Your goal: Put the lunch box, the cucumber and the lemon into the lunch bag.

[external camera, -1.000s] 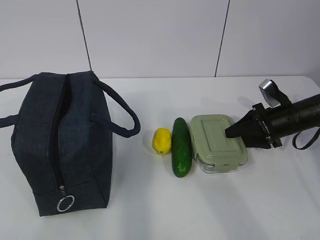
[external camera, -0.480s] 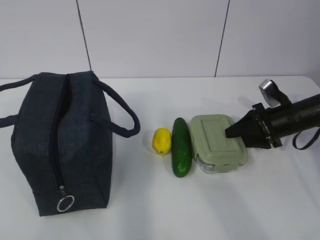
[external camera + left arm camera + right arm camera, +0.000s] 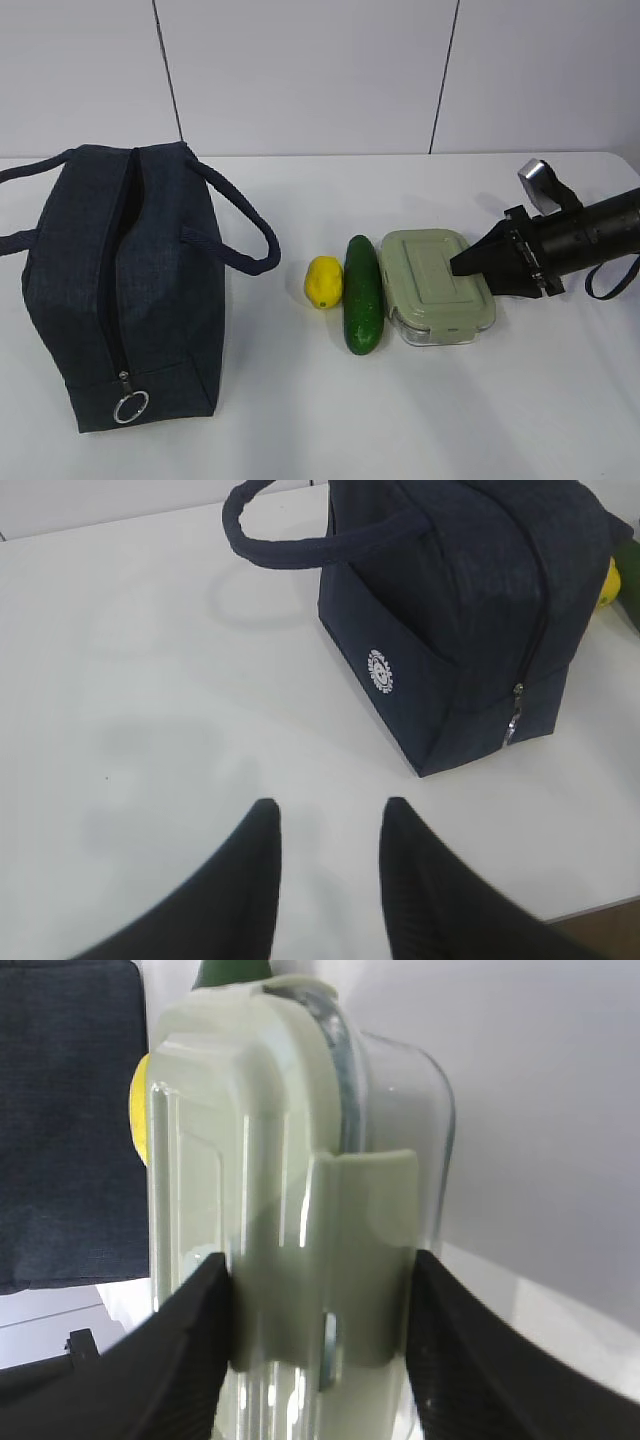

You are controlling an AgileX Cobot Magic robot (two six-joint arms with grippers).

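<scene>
The lunch box, clear with a sage-green lid, lies on the white table right of the cucumber and the lemon. My right gripper reaches in from the right and is shut on the box's right end. In the right wrist view its fingers press the lid clip and the glass side of the lunch box. The navy lunch bag stands at the left. My left gripper is open over bare table, apart from the lunch bag, and is outside the exterior view.
The bag's zipper pull with its metal ring hangs at the near end, and its handles flop to either side. A white wall stands behind the table. The table's front edge shows in the left wrist view.
</scene>
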